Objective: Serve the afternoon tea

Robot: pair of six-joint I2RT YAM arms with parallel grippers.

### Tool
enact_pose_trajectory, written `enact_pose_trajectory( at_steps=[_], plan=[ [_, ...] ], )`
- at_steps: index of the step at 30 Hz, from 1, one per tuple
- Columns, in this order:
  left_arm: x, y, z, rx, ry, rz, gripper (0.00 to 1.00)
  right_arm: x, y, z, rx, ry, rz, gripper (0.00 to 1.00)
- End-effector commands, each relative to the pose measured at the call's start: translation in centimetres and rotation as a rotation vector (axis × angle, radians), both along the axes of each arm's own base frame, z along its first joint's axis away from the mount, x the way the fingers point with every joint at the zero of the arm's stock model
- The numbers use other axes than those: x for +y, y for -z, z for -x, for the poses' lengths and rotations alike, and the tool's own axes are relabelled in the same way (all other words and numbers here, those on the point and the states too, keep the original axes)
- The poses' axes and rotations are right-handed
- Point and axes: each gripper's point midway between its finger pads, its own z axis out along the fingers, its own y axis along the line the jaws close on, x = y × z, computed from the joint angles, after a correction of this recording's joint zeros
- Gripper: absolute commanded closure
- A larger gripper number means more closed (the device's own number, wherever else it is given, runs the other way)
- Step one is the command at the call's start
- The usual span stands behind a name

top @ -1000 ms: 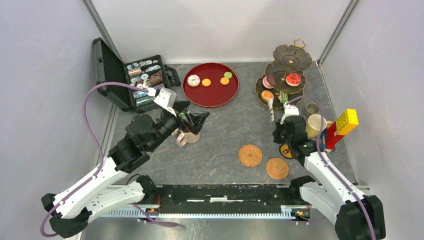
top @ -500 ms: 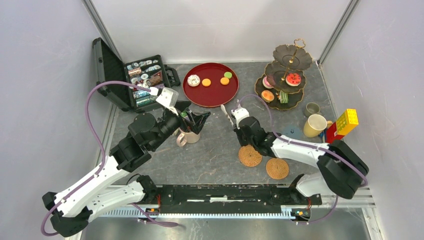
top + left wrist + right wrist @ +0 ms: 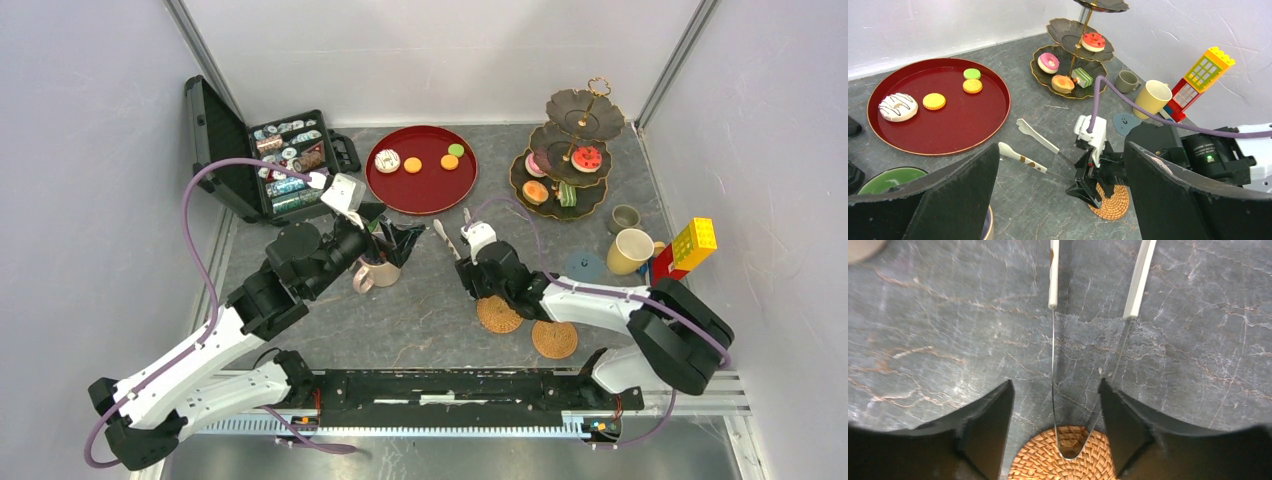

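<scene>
At mid-frame tongs (image 3: 1037, 137) lie loose between the right gripper's open fingers, the left gripper (image 3: 390, 240) is spread wide above a mug (image 3: 378, 273), and cakes (image 3: 413, 165) are seen on the tray (image 3: 425, 205) and the upper-right stand (image 3: 580, 103).

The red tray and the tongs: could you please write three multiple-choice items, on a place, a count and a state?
1. Where does the white doughnut lie? A on the red tray; B on the stand's top tier; C in the black case.
2. How many toy cakes lie on that tray? A two; B four; C six.
3. How do the tongs at the right claw stand? A tips apart, empty; B shut on a cake; C lying on the tray.

Key: 1 A, it rests inside the tray's rim; 2 B, the doughnut, two orange pieces and one green; 3 A, both wrist views show the arms spread with nothing between.
</scene>
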Motion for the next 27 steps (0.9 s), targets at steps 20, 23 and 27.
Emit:
enact_pose_trajectory(
  at_steps=[20, 23, 27],
  plan=[
    [-0.7, 0.6, -2.9, -0.013, -0.091, -0.076, 0.0, -2.2, -0.1, -2.7, -0.269, 0.085, -0.087, 0.02],
    [-1.1, 0.3, -3.4, -0.008, -0.095, -0.089, 0.0, -1.9, 0.5, -3.1, -0.262, 0.075, -0.107, 0.02],
    [-1.5, -0.7, -3.7, -0.011, -0.091, -0.086, 0.0, -1.5, 1.7, -3.5, -0.248, 0.063, -0.094, 0.08]
  ],
)
